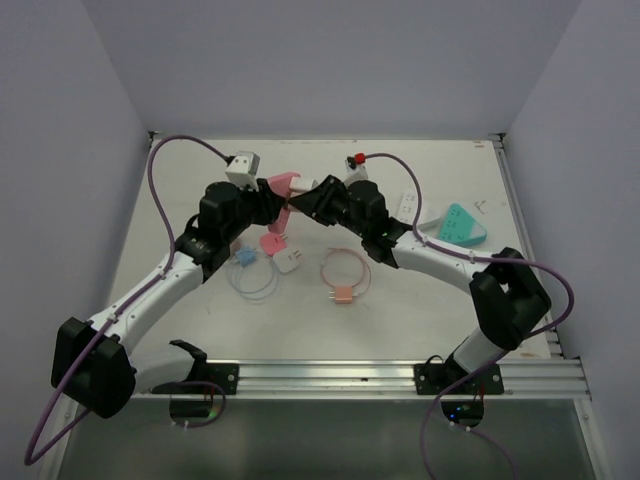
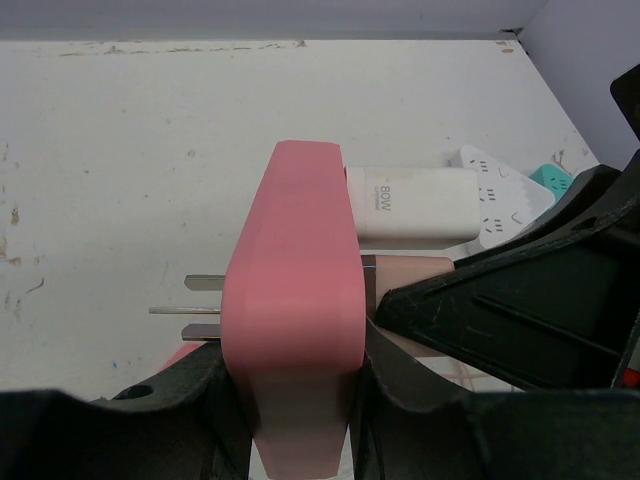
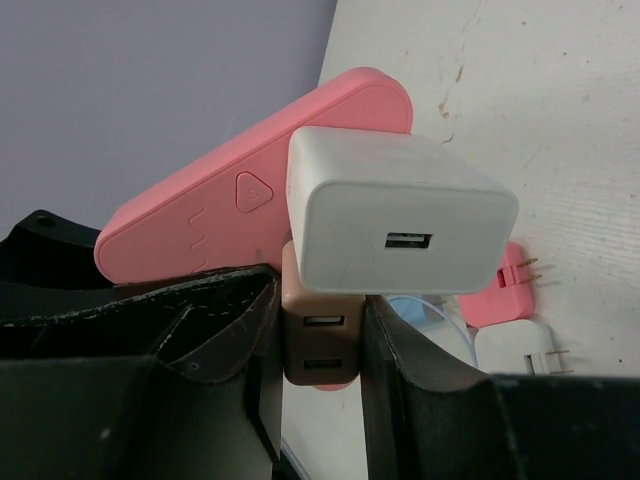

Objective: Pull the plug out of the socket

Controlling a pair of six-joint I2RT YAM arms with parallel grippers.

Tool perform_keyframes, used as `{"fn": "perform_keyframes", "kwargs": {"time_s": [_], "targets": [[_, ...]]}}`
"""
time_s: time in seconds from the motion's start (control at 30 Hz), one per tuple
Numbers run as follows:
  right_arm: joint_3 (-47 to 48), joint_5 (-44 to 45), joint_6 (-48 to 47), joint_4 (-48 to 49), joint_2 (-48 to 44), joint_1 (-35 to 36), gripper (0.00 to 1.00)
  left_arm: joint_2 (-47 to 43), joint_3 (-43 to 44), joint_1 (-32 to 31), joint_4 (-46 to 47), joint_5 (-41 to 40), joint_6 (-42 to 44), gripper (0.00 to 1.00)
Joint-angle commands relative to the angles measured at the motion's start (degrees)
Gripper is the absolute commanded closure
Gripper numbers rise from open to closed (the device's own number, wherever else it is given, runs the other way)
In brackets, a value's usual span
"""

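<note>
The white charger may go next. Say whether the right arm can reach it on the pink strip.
Probably not yet: the right pincer is shut on the tan two-port adapter beside the white square charger, on the pink plastic socket strip held by the left pincer. Released, it looks reachable.

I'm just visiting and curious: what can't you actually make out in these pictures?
- Top view: where the right gripper meets the pink socket is too small, crowded by both arms.
- Right wrist view: the tan plug's prongs, hidden behind its own body.
- Left wrist view: most of that plug, covered by the right gripper's dark finger.
</note>
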Motion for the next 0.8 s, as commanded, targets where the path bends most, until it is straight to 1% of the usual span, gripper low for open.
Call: {"fn": "perform_keyframes", "kwargs": {"time_s": [0.0,0.07,0.23,0.4,0.57,0.77], "targets": [[-0.26,-1.65,-1.94,2.01,-2.72,0.34,0.92,-2.22,1.43,0.05,5.64,-3.14,1.00,1.00],[-0.96,-1.47,-3.00,0.25,-4.83,0.17,1.00,-2.40,1.61,1.10,5.11,-3.85,0.39,1.00],[-5.00,-0.68,-3.44,-1.60,-9.58,-0.45,1.00,-2.66,1.70,3.65,3.96,-7.18,-0.23,1.00],[-7.29,-1.38,-4.76,-4.33,-14.05,-0.62,1.00,-2.49,2.14,4.45,1.86,-14.12,0.82,1.00],[-10.55,-1.47,-3.35,-5.73,-16.79,-0.62,1.00,-2.92,2.40,4.45,-0.07,-21.15,0.65,1.00],[-13.18,-0.95,-4.85,-8.72,-19.86,-0.71,1.00,-3.36,2.58,4.45,-0.78,-23.89,0.47,1.00]]}}
